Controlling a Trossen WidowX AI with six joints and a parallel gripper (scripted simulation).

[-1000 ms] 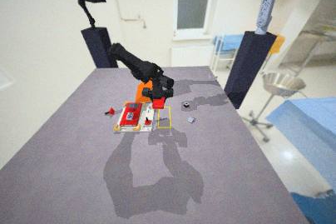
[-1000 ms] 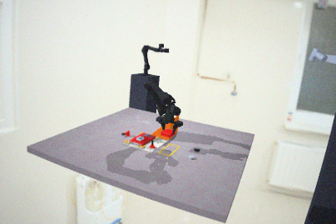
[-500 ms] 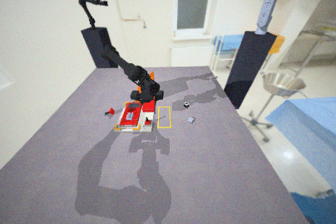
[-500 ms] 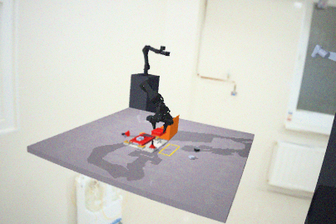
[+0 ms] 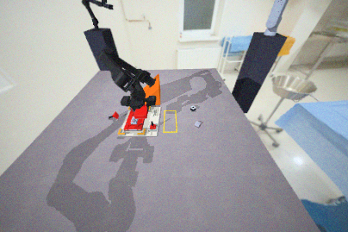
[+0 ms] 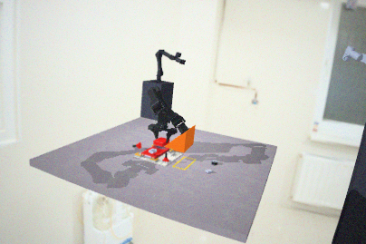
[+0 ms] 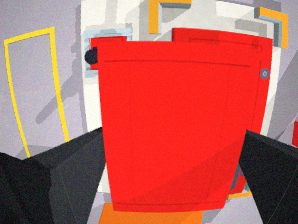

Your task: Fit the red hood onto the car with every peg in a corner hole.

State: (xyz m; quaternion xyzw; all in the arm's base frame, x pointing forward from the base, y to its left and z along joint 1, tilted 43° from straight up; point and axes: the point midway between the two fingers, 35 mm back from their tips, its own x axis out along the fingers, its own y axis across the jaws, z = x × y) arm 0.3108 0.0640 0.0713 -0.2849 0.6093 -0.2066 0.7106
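My gripper is shut on the red hood, with a black finger on each side of it. It holds the hood just above the car chassis, which sits in the white jig. In the wrist view the hood's flat roof covers most of the chassis. A red strip of the chassis shows past the hood's far edge. A peg shows beside the hood, and in the top view the engine still shows in front of it.
An orange wedge stands right behind the jig, next to my arm. A yellow outlined rectangle is marked beside the jig. Two small grey parts lie to its right and a small red piece to the jig's left.
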